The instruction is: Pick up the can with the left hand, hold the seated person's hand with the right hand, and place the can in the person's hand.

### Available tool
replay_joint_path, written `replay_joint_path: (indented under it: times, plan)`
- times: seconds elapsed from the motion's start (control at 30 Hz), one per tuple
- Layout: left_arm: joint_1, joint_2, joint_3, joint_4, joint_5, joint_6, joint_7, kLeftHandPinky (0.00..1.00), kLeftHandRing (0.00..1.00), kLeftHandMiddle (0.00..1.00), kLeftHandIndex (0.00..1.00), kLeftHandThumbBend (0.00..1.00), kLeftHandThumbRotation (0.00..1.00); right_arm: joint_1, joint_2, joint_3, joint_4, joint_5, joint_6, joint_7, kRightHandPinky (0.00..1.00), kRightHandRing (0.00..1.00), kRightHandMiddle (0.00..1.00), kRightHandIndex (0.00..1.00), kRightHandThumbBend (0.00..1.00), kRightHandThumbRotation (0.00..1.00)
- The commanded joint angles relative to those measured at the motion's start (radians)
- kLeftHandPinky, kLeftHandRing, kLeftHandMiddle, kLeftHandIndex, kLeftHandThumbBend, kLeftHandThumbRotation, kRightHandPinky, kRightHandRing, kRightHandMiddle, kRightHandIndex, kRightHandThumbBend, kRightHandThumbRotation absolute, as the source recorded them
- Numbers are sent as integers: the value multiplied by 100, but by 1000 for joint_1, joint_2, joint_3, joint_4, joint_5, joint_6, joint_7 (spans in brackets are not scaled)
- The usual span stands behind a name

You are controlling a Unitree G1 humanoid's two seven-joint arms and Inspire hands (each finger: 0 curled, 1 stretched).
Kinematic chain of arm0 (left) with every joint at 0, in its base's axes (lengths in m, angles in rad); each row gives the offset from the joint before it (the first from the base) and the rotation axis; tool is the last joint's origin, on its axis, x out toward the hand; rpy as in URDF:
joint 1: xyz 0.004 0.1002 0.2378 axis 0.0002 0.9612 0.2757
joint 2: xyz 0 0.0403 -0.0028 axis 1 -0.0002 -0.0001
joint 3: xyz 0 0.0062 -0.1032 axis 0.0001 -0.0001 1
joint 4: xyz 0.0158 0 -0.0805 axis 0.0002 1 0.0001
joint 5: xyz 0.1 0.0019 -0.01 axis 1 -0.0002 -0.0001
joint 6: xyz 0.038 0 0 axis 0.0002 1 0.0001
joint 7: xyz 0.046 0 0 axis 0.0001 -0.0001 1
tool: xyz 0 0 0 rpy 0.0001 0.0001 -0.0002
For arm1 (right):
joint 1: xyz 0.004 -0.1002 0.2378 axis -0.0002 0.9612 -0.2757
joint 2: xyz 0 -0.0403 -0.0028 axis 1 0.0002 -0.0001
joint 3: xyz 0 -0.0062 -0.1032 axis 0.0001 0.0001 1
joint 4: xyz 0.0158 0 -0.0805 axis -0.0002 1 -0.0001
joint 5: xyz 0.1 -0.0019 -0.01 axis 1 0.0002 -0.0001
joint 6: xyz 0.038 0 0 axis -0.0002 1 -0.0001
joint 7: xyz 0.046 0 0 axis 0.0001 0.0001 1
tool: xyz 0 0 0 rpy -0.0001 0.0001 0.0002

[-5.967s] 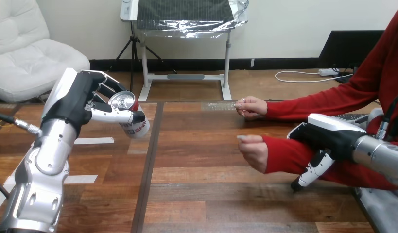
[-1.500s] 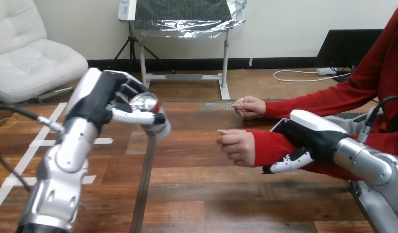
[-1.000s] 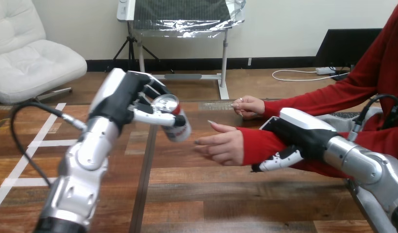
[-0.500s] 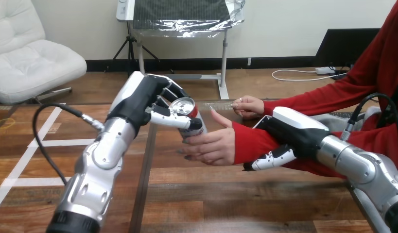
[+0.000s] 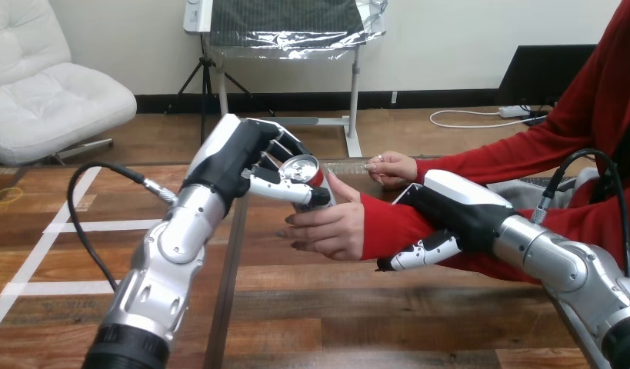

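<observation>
Above the table (image 5: 311,323), the left hand (image 5: 238,157) gripped the can (image 5: 305,172), fingers and thumb curled round it, its top tilted toward the camera. The can seemed to touch the person's hand (image 5: 331,227), which was cupped open just beside it. The right hand (image 5: 458,209) clasped the person's wrist (image 5: 385,223), palm over the red sleeve and thumb curled beneath.

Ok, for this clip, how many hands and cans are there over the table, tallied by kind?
Robot hands: 2, left robot hand and right robot hand
Person's hands: 2, nearer person's hand and farther person's hand
Cans: 1, the can
Total: 5
</observation>
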State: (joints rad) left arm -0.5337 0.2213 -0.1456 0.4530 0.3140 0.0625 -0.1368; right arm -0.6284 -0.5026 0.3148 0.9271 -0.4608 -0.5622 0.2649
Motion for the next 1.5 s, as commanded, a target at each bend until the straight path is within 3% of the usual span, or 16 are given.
replay_joint_path:
  times: [0.0,0.8,1.47]
  plan:
    - [-111,-13,-1,16,-5,-36,21,35,40,44,44,73,0,-83,67,-24,-57,48,-54,-24,24,27,31,32,62,36]
    - [-135,-50,-16,92,-5,-86,14,32,36,41,44,71,0,-80,81,-21,-59,42,-50,-28,28,31,35,37,63,37]
    - [-132,-74,-44,116,16,-86,11,29,36,42,44,74,0,-70,83,-21,-67,43,-44,-32,28,31,35,37,63,37]
